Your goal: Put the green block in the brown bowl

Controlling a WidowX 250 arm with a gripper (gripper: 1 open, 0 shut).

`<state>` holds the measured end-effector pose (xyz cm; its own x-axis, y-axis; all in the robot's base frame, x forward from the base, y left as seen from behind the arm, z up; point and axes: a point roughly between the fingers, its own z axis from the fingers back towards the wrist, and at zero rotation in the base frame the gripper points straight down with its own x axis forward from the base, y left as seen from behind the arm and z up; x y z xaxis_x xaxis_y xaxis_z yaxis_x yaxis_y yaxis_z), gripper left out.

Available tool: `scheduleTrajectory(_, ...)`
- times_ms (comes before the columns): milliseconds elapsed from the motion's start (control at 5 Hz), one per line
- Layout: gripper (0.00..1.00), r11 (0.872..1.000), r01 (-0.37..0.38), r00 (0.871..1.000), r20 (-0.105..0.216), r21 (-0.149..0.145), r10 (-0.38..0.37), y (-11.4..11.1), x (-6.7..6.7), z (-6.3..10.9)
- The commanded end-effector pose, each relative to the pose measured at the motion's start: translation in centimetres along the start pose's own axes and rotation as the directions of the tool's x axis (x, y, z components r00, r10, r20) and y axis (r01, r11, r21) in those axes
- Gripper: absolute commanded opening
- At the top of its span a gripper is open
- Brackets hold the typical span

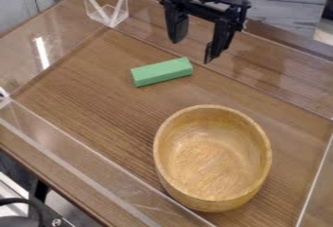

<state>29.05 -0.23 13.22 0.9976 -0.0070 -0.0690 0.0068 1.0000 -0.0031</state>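
Camera view: matte green block (162, 71) beside grainy round brown bowl (213, 157), black pincer (193, 44) wide above, empty.

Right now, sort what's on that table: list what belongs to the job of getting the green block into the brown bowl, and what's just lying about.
Belongs to the job:
- green block, lying flat on the wooden table
- brown bowl, empty, nearer the camera
- gripper, open, above the table beyond the block

Just lying about:
- clear plastic stand at the far left corner
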Motion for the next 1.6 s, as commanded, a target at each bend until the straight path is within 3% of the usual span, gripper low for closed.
scheduleTrajectory(0,1.00,0.976,0.218,0.976,-0.004,0.017,-0.218,1.6,-0.3,-1.0)
scheduleTrajectory(200,1.00,0.899,0.437,0.899,-0.018,0.031,-0.437,3.1,-0.9,-2.8)
scheduleTrajectory(400,1.00,0.856,0.513,0.858,0.001,0.059,-0.514,3.9,-0.9,-3.9)
scheduleTrajectory(800,1.00,0.820,0.565,0.821,0.033,0.095,-0.570,5.0,-0.1,-5.7)
scheduleTrajectory(1000,1.00,0.812,0.573,0.813,0.048,0.110,-0.580,5.4,0.3,-6.5)
scheduleTrajectory(1400,1.00,0.811,0.572,0.810,0.074,0.122,-0.582,5.9,1.0,-7.4)
